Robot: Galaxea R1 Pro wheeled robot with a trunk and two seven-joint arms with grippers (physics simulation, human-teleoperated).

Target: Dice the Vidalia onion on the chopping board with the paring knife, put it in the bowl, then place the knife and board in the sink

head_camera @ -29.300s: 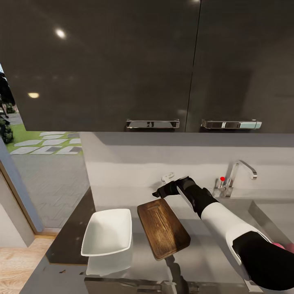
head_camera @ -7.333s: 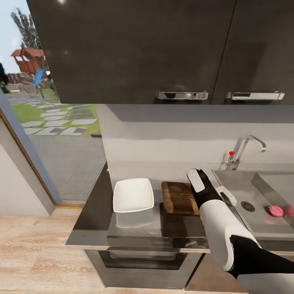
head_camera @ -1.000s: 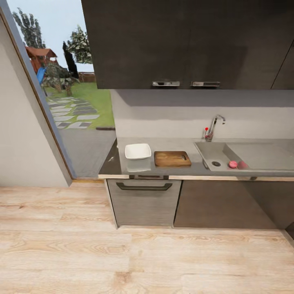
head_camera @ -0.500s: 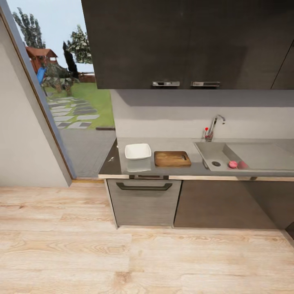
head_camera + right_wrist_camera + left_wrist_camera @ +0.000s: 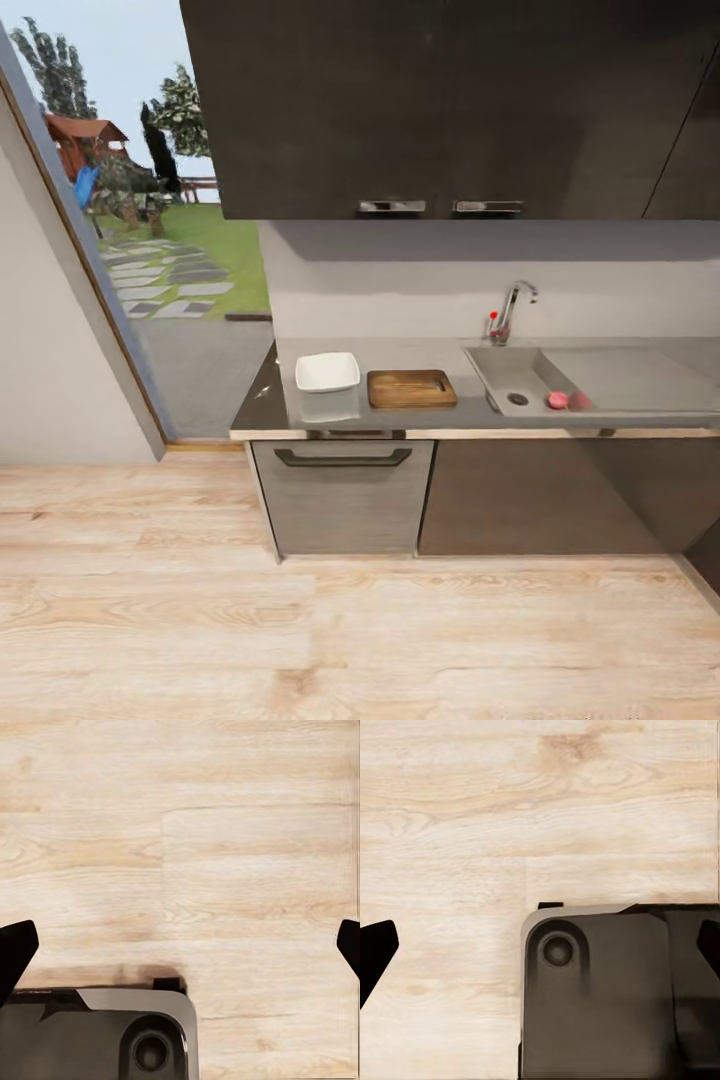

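Note:
From across the room in the head view, the pinkish Vidalia onion lies in the steel sink near the round drain. The dark brown chopping board lies flat on the grey countertop, with the white square bowl just to its left. The paring knife is too small to make out. My left gripper and right gripper both hang open over the wooden floor, holding nothing; only their dark fingertips show at the picture edges.
A chrome tap with a red knob stands behind the sink, beside a flat drainboard. Dark wall cabinets hang above. A glass door at left opens on a garden. My dark base sits on the light wooden floor.
The whole head view has shifted a little, so the counter sits slightly further left: the camera moved. Bowl, board and onion have not moved.

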